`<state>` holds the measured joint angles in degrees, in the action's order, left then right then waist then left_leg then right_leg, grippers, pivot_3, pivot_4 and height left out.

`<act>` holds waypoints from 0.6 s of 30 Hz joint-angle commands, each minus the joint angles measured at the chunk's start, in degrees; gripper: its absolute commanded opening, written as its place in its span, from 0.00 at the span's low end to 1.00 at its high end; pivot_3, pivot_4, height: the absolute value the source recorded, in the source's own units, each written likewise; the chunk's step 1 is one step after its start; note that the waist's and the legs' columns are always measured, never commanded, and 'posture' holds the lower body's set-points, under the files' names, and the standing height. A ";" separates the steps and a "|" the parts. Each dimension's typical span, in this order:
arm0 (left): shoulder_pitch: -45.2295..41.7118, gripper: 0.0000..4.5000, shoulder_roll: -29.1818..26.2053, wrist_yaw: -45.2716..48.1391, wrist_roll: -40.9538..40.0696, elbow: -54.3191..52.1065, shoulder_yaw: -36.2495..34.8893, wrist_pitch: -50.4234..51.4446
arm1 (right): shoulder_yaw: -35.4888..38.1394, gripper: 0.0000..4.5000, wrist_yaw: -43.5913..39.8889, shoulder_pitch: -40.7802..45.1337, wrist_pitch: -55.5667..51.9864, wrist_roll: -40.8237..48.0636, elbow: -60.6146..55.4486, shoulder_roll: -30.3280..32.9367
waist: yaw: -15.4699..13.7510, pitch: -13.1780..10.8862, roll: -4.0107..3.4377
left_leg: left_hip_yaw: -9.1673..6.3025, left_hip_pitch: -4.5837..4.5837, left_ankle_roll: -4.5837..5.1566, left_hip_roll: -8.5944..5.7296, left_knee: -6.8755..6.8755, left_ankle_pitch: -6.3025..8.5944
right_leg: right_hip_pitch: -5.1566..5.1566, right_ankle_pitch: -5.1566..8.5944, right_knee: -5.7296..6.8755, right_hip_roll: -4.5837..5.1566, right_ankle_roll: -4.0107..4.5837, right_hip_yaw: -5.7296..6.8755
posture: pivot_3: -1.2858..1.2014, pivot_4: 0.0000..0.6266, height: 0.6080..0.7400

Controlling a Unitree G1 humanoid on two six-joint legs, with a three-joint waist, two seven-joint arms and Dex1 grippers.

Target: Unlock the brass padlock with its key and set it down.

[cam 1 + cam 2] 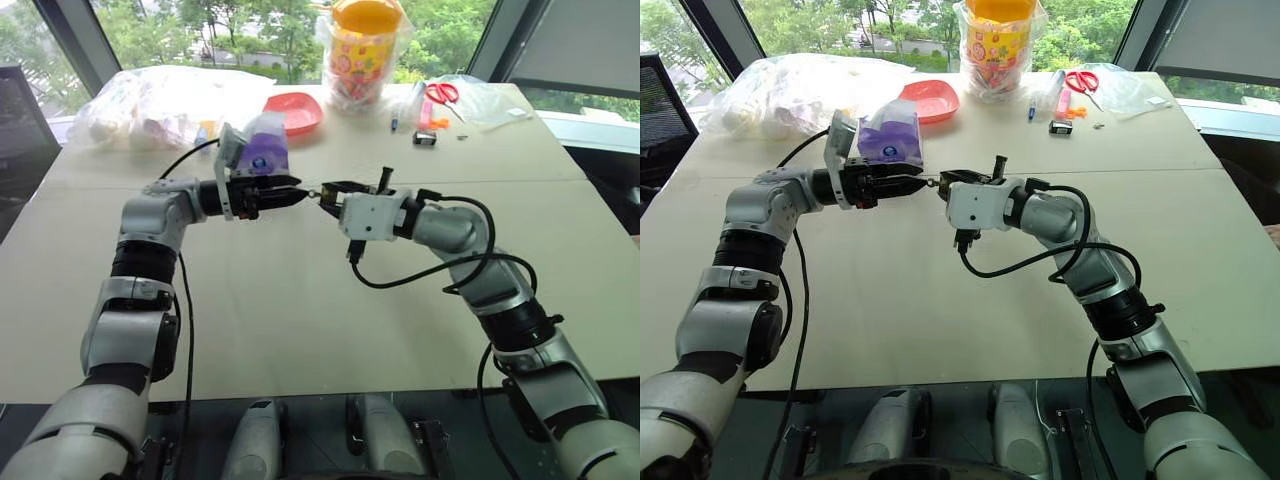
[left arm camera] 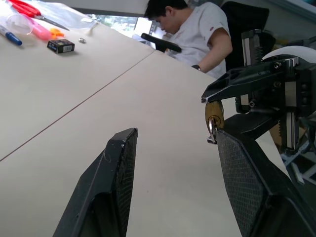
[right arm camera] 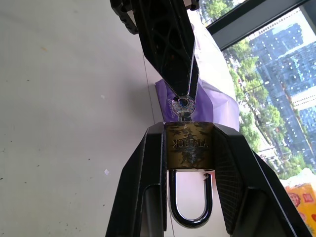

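- The brass padlock (image 3: 190, 145) is clamped between the right gripper (image 3: 189, 148) fingers above the table (image 1: 300, 300), with the shackle pointing back toward the wrist.
- In the right wrist view, the key (image 3: 182, 106) is seen seated in the padlock's keyhole.
- The left gripper (image 2: 173, 148) is seen parted in its wrist view, one finger just beside the key.
- A lidded tub (image 1: 366, 45) is wrapped in a clear bag at the table's far edge.

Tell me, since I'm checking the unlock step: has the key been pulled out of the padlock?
No: the key sits in the brass padlock, which the right pincer clamps between its fingers.
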<state>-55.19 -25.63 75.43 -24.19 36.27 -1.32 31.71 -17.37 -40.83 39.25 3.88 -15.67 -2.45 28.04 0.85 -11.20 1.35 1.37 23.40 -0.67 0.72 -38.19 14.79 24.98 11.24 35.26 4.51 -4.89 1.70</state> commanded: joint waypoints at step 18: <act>-2.54 0.11 4.18 2.03 0.27 0.73 1.47 -0.54 | 0.30 0.16 0.76 0.87 1.21 -1.51 -2.09 -0.64 | -0.06 0.00 0.00 | 0.00 -0.01 0.00 -0.01 -0.02 0.00 | -0.02 0.00 0.00 0.01 0.01 0.00 | 0.52 0.24 1.00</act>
<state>-55.95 -21.70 77.59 -24.20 37.50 0.37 32.16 -17.62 -40.69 39.23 4.26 -17.32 -2.10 27.83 0.79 -11.20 1.35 1.37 23.40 -0.67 0.71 -38.21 14.79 24.96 11.24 35.25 4.52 -4.88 1.70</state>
